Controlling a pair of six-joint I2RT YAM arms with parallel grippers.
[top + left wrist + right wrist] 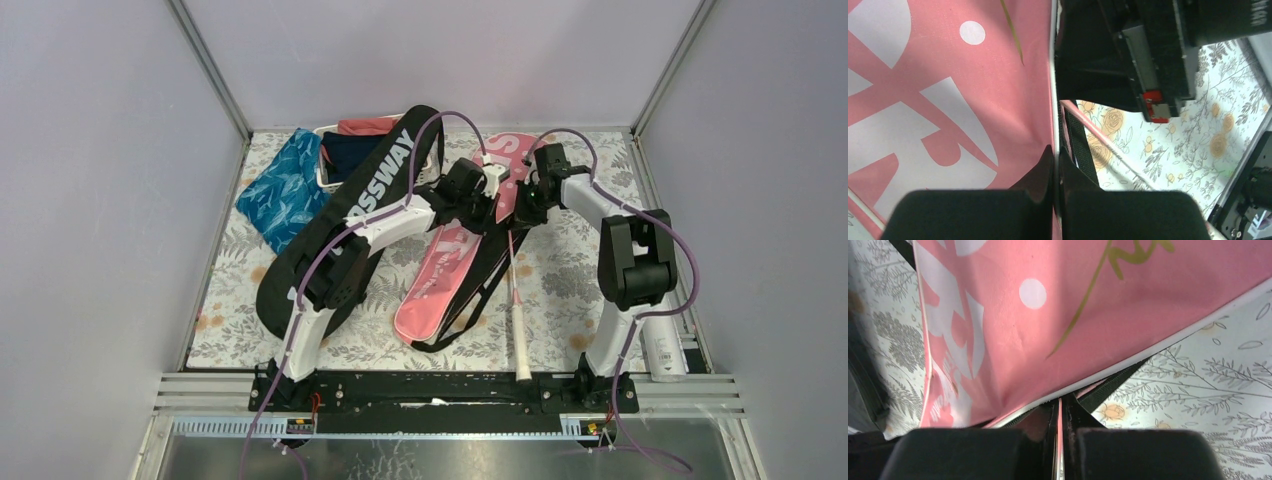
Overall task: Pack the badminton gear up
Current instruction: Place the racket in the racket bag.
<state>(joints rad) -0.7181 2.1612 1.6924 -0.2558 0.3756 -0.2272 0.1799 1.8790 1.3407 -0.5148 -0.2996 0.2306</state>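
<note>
The pink "SPORT" bag (pixel 440 265) lies slanted mid-table, its black strap (pixel 475 290) along its right side. My left gripper (pixel 490 198) is shut on the bag's white-piped edge; in the left wrist view the gripper (pixel 1057 155) pinches that edge beside the pink face (pixel 948 100). My right gripper (pixel 526 200) is shut on the racket's shaft; in the right wrist view the gripper (pixel 1060 405) holds the thin pink shaft. A white-handled racket (pixel 520 340) runs up towards the grippers, its head hidden. The black "CROSSWAY" bag (pixel 345 215) lies left.
A white slatted basket (pixel 324 165) with navy and red clothes stands at the back, a blue patterned cloth (pixel 285 190) to its left. The white shuttlecock tube (pixel 665 350) lies at the near right edge. The right arm's black body (pixel 1148 50) is close above the left gripper.
</note>
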